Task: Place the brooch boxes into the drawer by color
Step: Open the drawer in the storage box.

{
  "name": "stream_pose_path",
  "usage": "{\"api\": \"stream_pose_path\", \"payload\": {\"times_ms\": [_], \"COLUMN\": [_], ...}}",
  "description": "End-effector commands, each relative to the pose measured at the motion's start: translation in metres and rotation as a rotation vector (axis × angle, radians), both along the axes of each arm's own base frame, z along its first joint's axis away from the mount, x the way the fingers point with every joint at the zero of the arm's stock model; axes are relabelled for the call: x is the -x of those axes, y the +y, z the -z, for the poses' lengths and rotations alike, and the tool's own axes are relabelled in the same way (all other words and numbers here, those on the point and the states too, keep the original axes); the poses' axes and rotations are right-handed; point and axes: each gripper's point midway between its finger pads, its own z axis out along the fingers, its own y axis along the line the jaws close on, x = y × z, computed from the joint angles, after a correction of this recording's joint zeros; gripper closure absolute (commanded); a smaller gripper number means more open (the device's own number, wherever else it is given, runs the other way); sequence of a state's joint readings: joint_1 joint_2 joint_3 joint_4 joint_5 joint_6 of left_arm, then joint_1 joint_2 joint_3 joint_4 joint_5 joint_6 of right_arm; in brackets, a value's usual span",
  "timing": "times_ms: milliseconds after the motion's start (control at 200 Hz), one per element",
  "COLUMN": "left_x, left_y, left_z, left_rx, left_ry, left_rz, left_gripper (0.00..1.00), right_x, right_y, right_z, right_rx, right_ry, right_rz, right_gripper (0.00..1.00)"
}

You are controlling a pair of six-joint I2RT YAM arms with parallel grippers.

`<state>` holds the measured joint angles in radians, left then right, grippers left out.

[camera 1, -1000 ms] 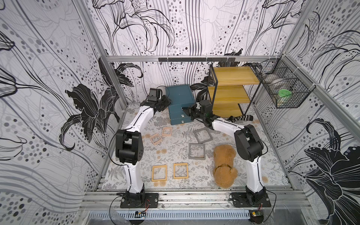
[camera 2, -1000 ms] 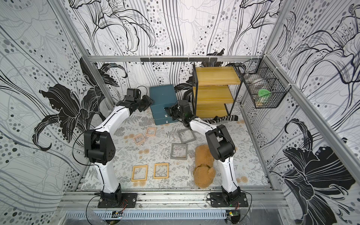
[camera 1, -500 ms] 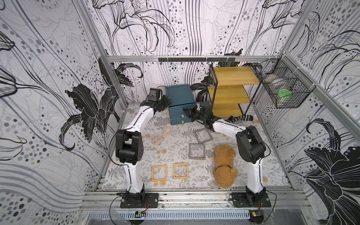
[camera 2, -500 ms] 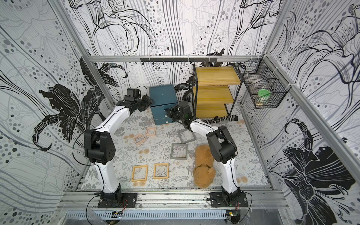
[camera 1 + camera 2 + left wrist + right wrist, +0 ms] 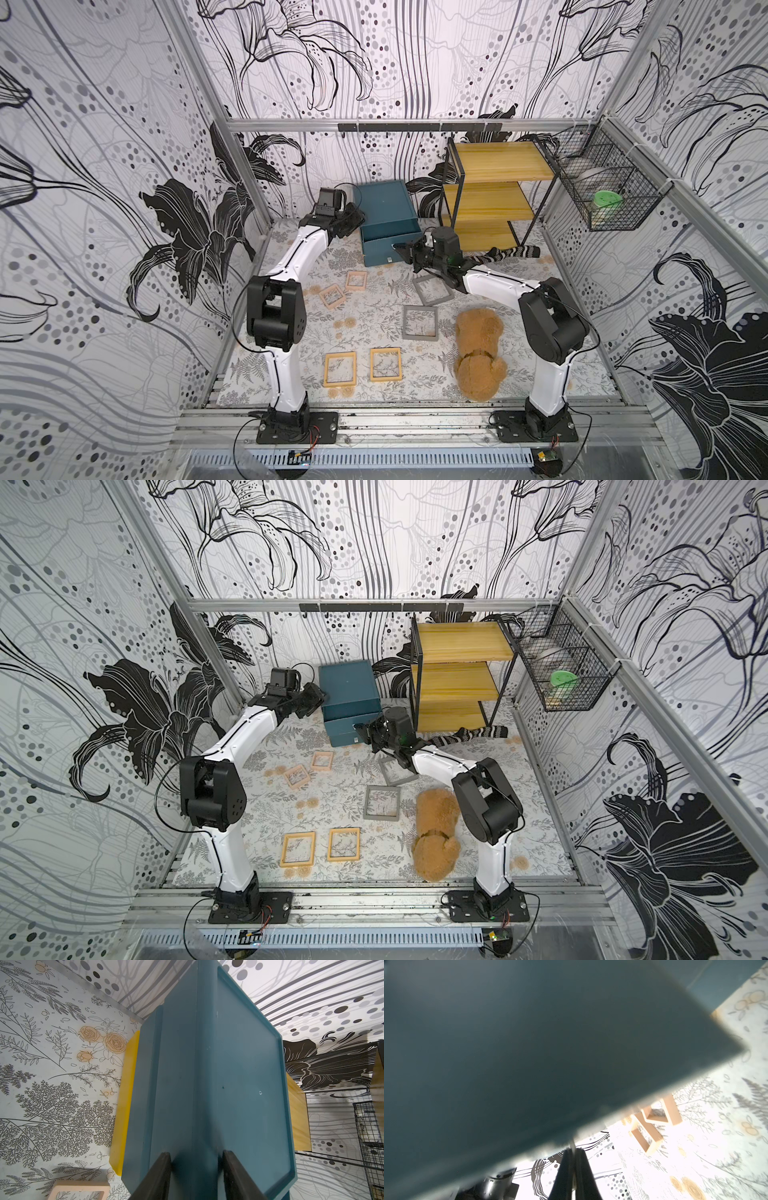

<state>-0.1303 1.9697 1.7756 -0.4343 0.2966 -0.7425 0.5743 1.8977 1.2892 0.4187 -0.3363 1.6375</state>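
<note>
Right claw [image 5: 573, 1150] pinches the silver pull [image 5: 572, 1144] of the part-open drawer [image 5: 347, 733] at frame centre; all six brooch boxes [image 5: 382, 817] lie below, none stowed yet.

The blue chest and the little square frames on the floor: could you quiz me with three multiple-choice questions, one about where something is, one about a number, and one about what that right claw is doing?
1. Where does the teddy bear lie?
A) on the yellow shelf
B) on the mat
C) in the wire basket

2. How many brooch boxes lie on the mat?
A) four
B) eight
C) six

3. The right gripper is:
A) shut, at the front of the teal chest
B) open above the bear
C) holding a grey box

Answers:
1 B: both top views show it on the mat beside the right arm.
2 C: two pink, two grey and two yellow.
3 A: the right wrist view shows its fingers pressed together.
</note>
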Motion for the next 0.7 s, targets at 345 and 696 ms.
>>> {"api": "stream_pose_path", "payload": {"times_ms": [345,696], "left_x": [-0.005,-0.005], "left_y": [-0.002,-0.003], "left_z": [0.014,0.015], "left_rx": [-0.019,-0.018], "left_ry": [0.024,0.026], "left_rz": [0.004,0.006], "left_gripper": [0.56,0.56], "right_x": [0.044,0.054], "right_y": [-0.013,-0.015], "right_z": [0.007,0.012], "right_rx": [0.052,0.060], "right_ry": [0.067,0.086], "right_rz": [-0.023,-0.028], "right_gripper": [1.00,1.00]}}
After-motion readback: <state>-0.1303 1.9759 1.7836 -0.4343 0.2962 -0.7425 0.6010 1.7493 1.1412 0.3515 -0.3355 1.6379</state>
